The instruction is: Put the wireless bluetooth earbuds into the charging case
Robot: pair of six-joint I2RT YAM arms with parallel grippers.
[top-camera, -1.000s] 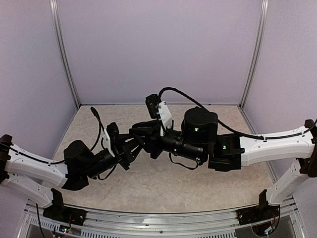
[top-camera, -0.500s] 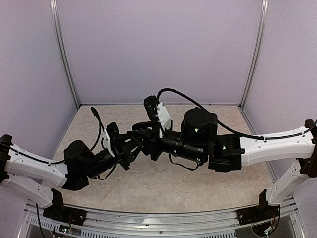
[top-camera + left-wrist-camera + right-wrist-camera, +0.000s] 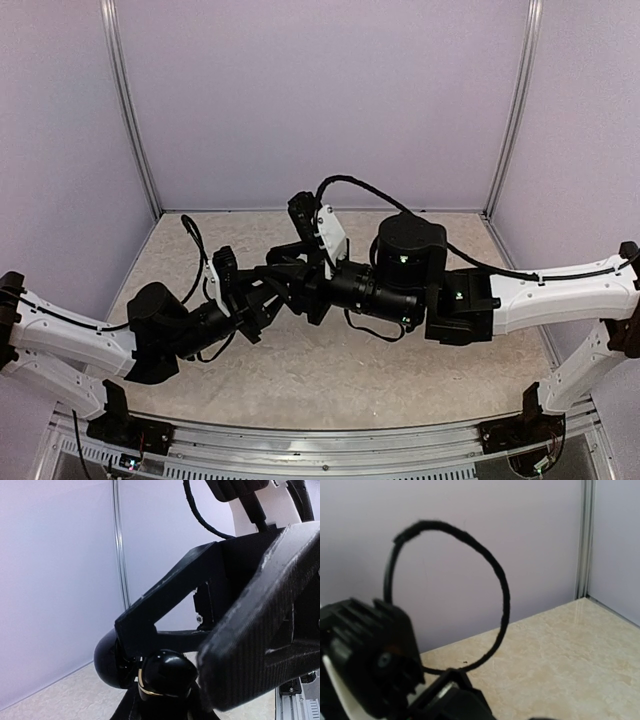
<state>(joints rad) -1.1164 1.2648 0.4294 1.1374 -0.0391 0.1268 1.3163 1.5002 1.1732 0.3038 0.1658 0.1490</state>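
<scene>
The left hand gripped what looked like the case, a black earbud at its mouth, mid-air; the right hand, state unclear, needed to seat it squarely, never sideways.

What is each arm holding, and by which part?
The left gripper is shut on what looks like the glossy black charging case, low between its jaws; the contact is hidden. Whether the right gripper holds anything cannot be told.

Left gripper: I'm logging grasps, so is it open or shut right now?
Shut: the left wrist view shows the left gripper pinching a glossy black rounded thing at its tips.
</scene>
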